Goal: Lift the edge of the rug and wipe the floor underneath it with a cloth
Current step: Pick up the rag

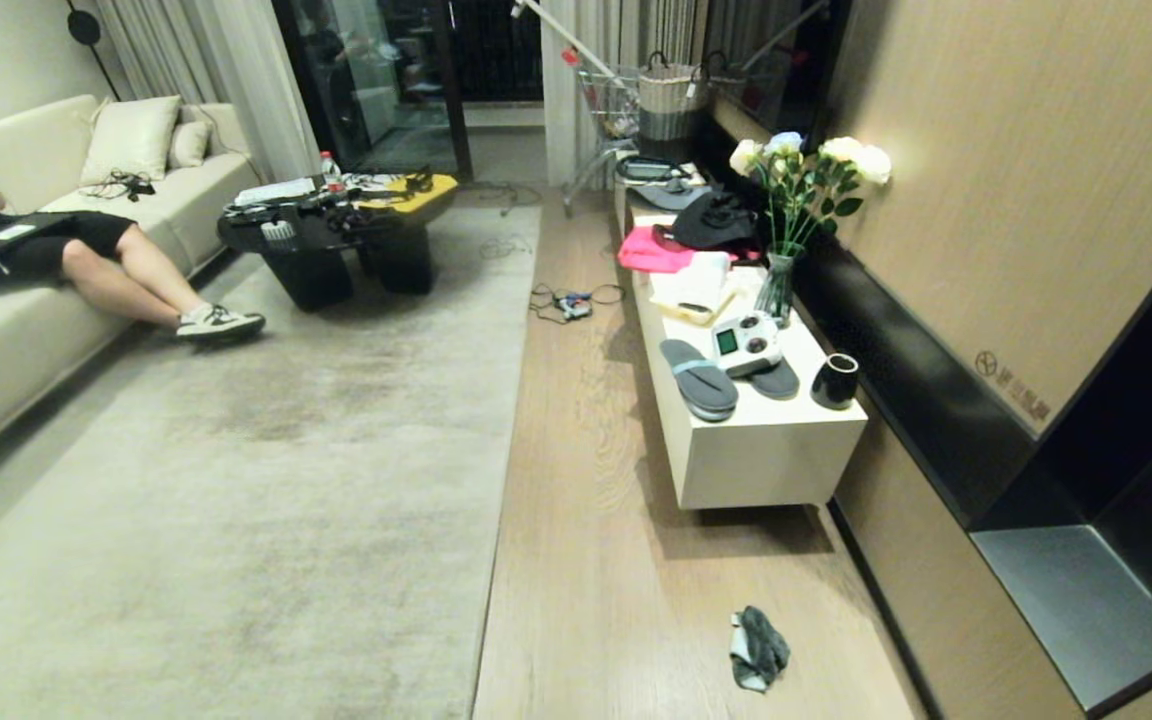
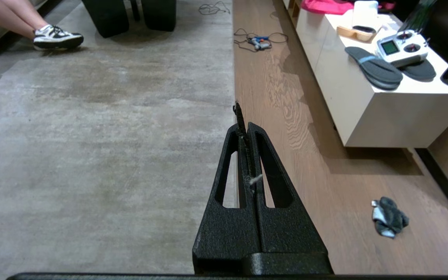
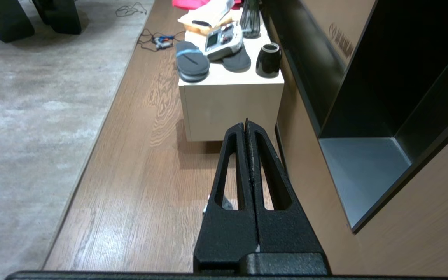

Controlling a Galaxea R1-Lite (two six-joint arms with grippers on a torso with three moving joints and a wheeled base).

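Note:
The pale grey rug's straight rug edge [image 1: 504, 450] runs from far to near down the middle of the room, lying flat on the wood-plank floor [image 1: 596, 560]. The small dark grey-green cloth [image 1: 758, 648] lies crumpled on the floor near the right wall, well apart from the rug. Neither gripper shows in the head view. My left gripper [image 2: 246, 126] is shut and empty, hovering above the rug edge [image 2: 233, 77], with the cloth [image 2: 389, 222] off to one side. My right gripper [image 3: 246, 124] is shut and empty over the floor [image 3: 138, 175]; the cloth [image 3: 226, 203] is mostly hidden behind its fingers.
A low white cabinet [image 1: 766, 460] along the right wall carries slippers, a remote controller, a black cup and a vase of flowers. A cable bundle [image 1: 571, 303] lies on the floor farther off. A person sits on the sofa [image 1: 6, 340], legs on the rug, beside a black coffee table [image 1: 336, 250].

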